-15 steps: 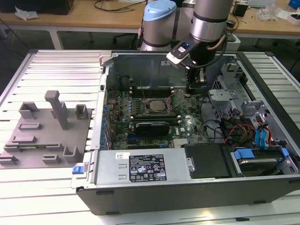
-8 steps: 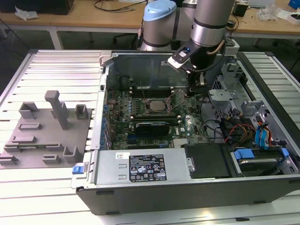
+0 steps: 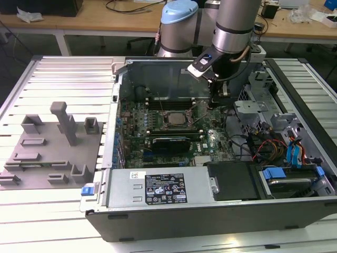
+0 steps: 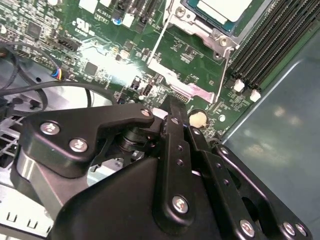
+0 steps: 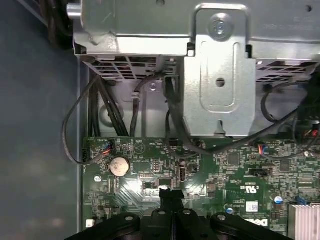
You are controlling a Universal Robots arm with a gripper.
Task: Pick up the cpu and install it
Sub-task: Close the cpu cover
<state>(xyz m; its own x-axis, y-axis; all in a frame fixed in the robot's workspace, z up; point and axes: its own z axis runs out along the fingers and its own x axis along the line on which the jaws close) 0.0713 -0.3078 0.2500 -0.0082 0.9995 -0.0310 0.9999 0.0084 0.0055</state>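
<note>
CPU (image 3: 172, 119) sat in its socket near the middle of the motherboard (image 3: 158, 150), silvery top facing up, inside the open computer case (image 3: 210, 216). In the second wrist view the same chip (image 4: 220, 9) showed a pale metal top with a thin darker rim, lying inside the socket's metal frame, with the black memory slots (image 4: 270, 40) just beside it.

From my remote station I saw the arm standing over the case, its silver forearm nearly upright and its wrist pointing straight down into the case. The gripper (image 3: 217, 96) hung low over the board, to the exterior view's right of the socket and a little farther from that camera.

In both wrist views the black fingers (image 4: 172, 125) (image 5: 171, 196) were drawn together into one narrow tip, and I saw nothing held between them. I could not tell whether the tip touched the board or hovered just above it. The gripper (image 4: 172, 106) pointed at a patch of green board close to the round coin battery (image 4: 198, 118), which the first wrist view also showed (image 5: 119, 165) near the gripper (image 5: 170, 194), below a silver metal bracket (image 5: 220, 75) and some dark cables.

The chip lay apart from the jaws, near them but not touching. Grey fixture blocks (image 3: 52, 142) stood on the slatted table (image 3: 63, 74) at the exterior view's left, well apart from the arm.
</note>
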